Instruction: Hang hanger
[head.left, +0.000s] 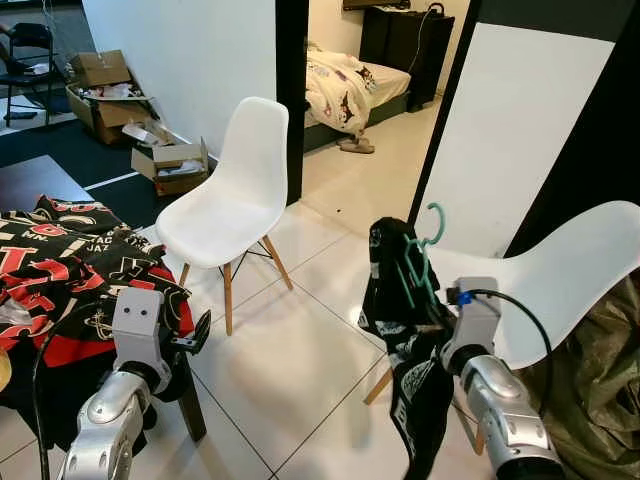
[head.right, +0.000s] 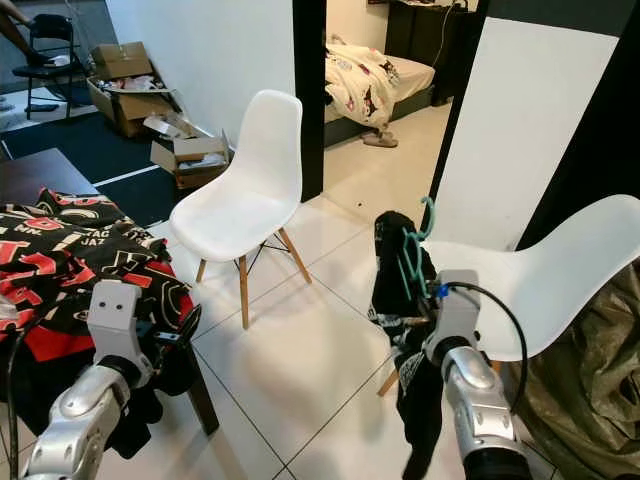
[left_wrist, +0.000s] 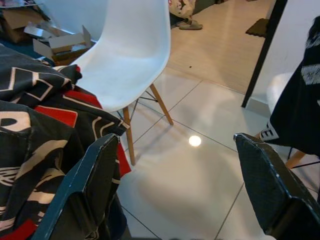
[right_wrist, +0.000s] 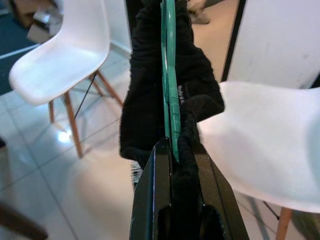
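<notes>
The right gripper (right_wrist: 172, 150) clamps the green hanger (head.left: 422, 258) with its black garment (head.left: 405, 330) draped, hook upward for hanging; the left gripper (left_wrist: 175, 165) waits wide open, empty.

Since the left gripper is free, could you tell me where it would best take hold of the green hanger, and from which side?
Probably the bare neck just below the hook of the green hanger, coming from the robot's left. The hook stands upright and clear above the black garment draped over the arms, while the right gripper clamps the lower part. The left gripper is open beside the table.
</notes>
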